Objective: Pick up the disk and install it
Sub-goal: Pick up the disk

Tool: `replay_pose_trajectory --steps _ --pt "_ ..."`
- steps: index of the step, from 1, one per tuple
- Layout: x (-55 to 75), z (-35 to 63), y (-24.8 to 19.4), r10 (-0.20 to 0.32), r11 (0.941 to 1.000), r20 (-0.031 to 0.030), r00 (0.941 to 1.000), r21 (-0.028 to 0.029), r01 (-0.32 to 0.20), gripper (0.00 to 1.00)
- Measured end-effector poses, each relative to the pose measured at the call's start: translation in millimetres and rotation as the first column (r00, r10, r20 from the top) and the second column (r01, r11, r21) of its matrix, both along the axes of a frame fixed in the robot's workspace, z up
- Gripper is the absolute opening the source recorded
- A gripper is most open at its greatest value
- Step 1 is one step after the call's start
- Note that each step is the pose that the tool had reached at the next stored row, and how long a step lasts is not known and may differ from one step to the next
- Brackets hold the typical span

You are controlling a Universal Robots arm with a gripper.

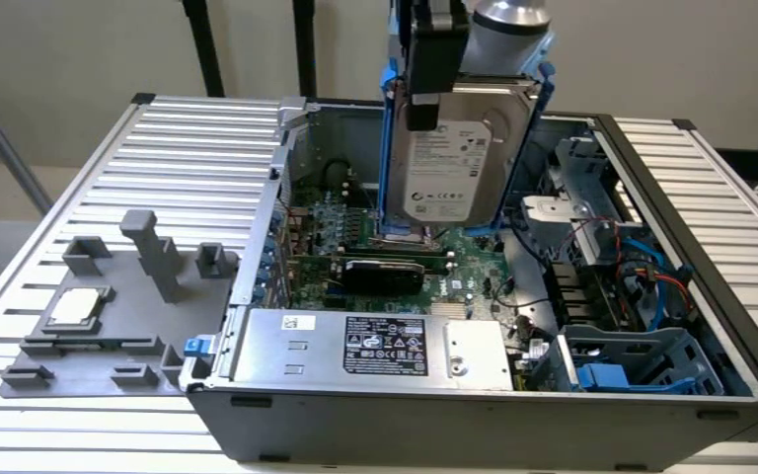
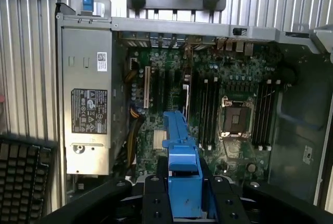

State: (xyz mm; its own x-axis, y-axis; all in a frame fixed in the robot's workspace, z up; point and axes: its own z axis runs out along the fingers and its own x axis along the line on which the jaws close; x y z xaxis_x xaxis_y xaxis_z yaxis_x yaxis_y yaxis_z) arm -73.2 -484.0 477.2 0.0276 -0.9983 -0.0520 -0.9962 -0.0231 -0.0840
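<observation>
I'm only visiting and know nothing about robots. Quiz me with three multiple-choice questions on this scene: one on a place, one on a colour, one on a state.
1. Where is the disk?
A. on the grey tray
B. in the air over the open computer case
C. on the floor

2. What colour is the carrier framing it?
A. red
B. green
C. blue

3. What is the gripper doing?
A. shut on the disk
B. open, away from it
C. resting on the power supply

Answers: B, it hangs upright above the motherboard. C, blue strips run down both edges. A, the fingers clamp its upper part.
</observation>
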Motion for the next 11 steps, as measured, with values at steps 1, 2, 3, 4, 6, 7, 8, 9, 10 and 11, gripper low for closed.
replay_pose_trajectory --steps 1,2,3,4,6,7,8,9,10,11 --pt "4.5 -0.5 -1.3 0.0 1.0 0.0 1.0 -0.0001 0.0 0.33" --pt "9.4 -1.0 -2.7 0.0 1.0 -0.0001 1.0 -0.0001 0.0 0.33" --pt "13.9 -1.5 -4.0 0.0 1.0 0.0001 1.0 0.0001 0.0 0.33" --pt "18.4 -2.0 -5.4 0.0 1.0 0.0001 1.0 0.0001 0.0 0.33" --pt "27.2 -2.3 -8.5 0.0 1.0 0.0001 1.0 0.0001 0.0 0.33" --pt "31.7 -2.4 -10.1 0.0 1.0 0.0001 1.0 0.0001 0.0 0.33" --pt "36.6 -2.5 -11.9 0.0 1.0 0.0 1.0 0.0001 0.0 0.33" --pt "41.1 -2.7 -13.5 0.0 1.0 0.0001 1.0 0.0001 0.0 0.33" --pt "45.6 -2.8 -15.2 0.0 1.0 0.0001 1.0 0.0002 0.0 0.33" --pt "50.1 -2.9 -17.0 0.0 1.0 0.0001 1.0 0.0002 0.0 0.33"
